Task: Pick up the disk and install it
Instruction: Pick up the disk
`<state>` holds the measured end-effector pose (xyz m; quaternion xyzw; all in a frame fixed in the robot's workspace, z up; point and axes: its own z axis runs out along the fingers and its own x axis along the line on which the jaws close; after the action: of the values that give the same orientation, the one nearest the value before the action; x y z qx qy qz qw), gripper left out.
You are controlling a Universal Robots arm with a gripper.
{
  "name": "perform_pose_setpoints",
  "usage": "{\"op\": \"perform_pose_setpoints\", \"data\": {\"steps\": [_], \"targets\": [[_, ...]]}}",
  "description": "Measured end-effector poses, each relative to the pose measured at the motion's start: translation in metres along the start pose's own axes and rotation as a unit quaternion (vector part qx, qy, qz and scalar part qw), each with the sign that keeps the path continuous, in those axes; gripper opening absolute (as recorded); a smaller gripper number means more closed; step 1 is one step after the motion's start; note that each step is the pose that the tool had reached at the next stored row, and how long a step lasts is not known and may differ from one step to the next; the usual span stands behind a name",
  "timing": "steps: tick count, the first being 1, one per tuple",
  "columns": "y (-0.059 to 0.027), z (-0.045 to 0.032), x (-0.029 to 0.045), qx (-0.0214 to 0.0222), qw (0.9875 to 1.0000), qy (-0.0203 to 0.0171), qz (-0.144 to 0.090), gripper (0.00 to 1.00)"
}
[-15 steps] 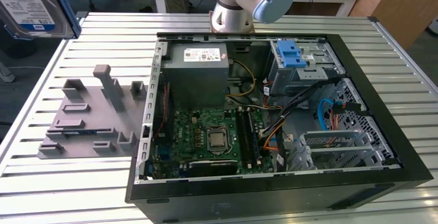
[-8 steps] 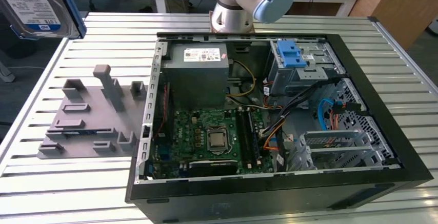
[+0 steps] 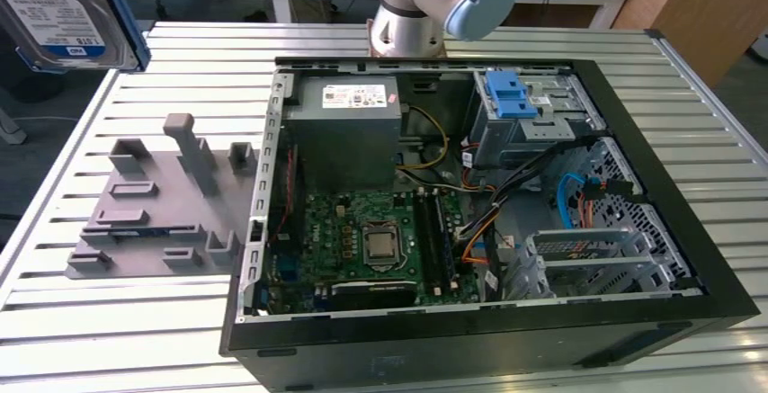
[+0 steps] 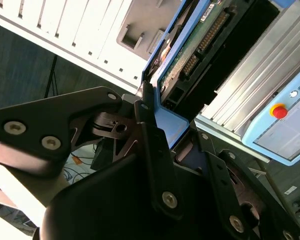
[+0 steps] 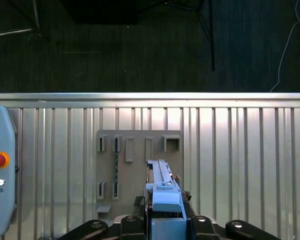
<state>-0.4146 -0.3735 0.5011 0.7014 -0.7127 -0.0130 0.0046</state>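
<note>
The claw (image 4: pixel 172 132) is clamped on the disk (image 4: pixel 190 45). In the second wrist view its black fingers (image 4: pixel 145 120) press either side of the blue carrier frame (image 4: pixel 167 122) at one end. That grip leaves the metal body and the green circuit board untouched and projecting free beyond the claw, probably so that end can lead into a slot. In the first wrist view the disk (image 5: pixel 162 192) is seen edge-on, hanging in the air above the grey slotted fixture (image 5: pixel 135 165), apart from it. The fixture's upright slots hold no disk, so the pick-up looks done. The fixture lies flat on the ribbed aluminium tabletop (image 5: pixel 240 165), with a teach pendant (image 5: pixel 0 190) beside it at the tabletop's edge. In the exterior view the disk (image 3: pixel 60 15) is raised high at the exterior view's left, well apart from the open computer case (image 3: pixel 480 339). The case lies on its side with its panel off, so its grey drive cage (image 3: pixel 588 263) is open from above. Nothing is installed there yet. Beyond the tabletop is dark floor (image 5: pixel 140 50).
</note>
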Motion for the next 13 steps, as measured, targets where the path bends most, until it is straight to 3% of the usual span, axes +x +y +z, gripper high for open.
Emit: {"op": "perform_pose_setpoints", "data": {"steps": [7,13], "targets": [[-0.0008,-0.0001,0.0072,0.0,1.0,0.0,0.0,0.36],[-0.0092,-0.0004,0.0093,-0.0013,1.0,0.0,0.0,0.36]]}}
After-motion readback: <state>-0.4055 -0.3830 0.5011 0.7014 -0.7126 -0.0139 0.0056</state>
